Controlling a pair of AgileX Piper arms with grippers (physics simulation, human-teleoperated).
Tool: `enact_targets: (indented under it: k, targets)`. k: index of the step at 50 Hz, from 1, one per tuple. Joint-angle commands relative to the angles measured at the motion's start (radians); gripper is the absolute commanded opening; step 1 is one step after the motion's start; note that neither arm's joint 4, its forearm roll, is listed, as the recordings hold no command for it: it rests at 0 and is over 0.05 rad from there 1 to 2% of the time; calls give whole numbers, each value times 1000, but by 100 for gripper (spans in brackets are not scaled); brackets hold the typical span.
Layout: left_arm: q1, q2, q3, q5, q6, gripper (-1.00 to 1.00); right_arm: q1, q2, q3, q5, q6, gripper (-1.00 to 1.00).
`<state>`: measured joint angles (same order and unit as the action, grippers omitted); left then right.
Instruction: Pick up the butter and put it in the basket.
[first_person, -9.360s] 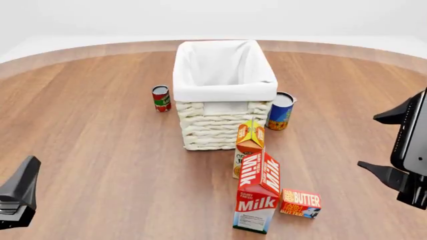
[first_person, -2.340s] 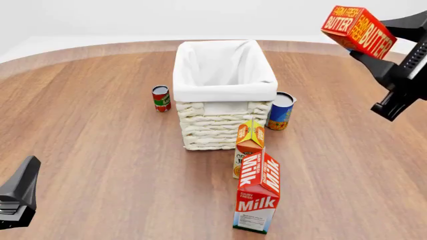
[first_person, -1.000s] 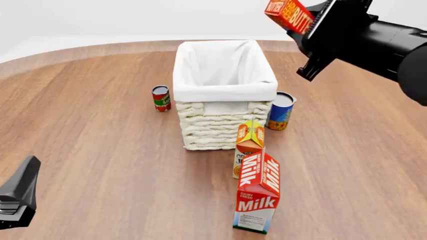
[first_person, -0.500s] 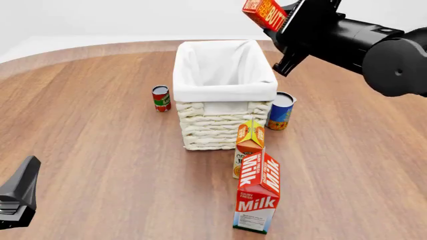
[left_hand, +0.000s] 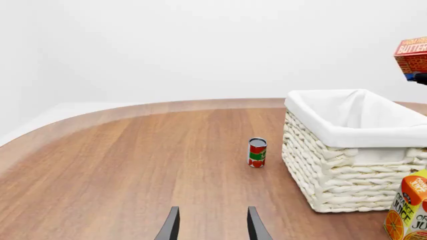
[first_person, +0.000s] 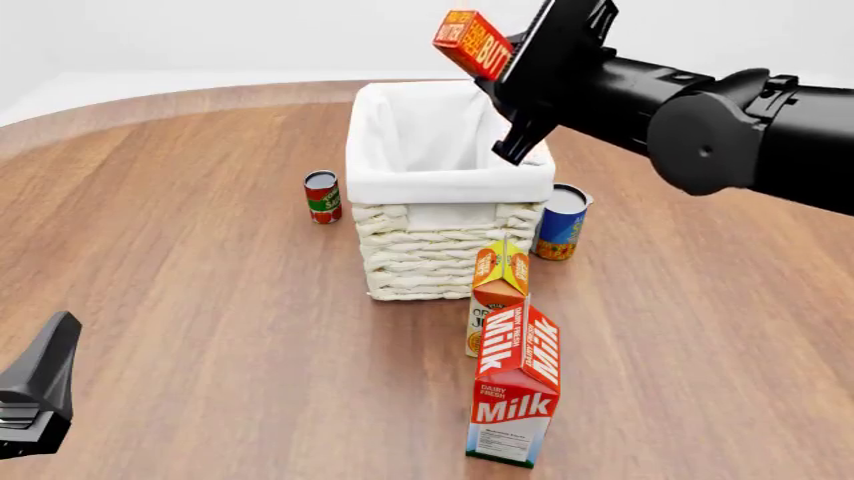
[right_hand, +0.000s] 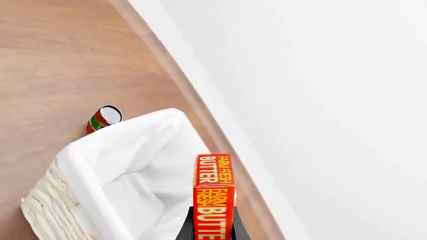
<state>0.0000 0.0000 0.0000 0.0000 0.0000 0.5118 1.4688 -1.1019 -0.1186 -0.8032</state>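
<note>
Right end effector (first_person: 505, 60), closed on the butter (first_person: 474, 43), now at upper centre of the front view above the basket (first_person: 447, 190); half a second earlier it was further right. Its arm slants in from the right edge. Left end effector (left_hand: 212, 231), fingers parted and empty, low over the worktop (first_person: 187, 280).

On my front feed I see a round wooden bench (first_person: 187, 260). A small red can (first_person: 322, 196) stands upright toward the left. A blue can (first_person: 562, 222) stands upright further right. Nearer me, an orange juice carton (first_person: 498, 290) stands just behind a tall red milk carton (first_person: 517, 388), both upright.
</note>
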Motion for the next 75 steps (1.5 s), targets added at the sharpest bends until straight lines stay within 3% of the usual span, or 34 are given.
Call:
enact_targets:
  k: [1,19,35,61,62,75]
  targets:
    - [0,0,0,0,0,100,32,45,-48,-22,21,-100]
    - [0,0,0,0,0,100,85,119,-69,-36,70,-100]
    - [0,0,0,0,0,100,59,208,-87,-68,78,-100]
    - [0,0,0,0,0,100,35,256,-175,-21,127,-100]
    - [0,0,0,0,0,100,35,256,-178,-18,125,100]
    - [0,0,0,0,0,100,15,228,-190,3,140,100]
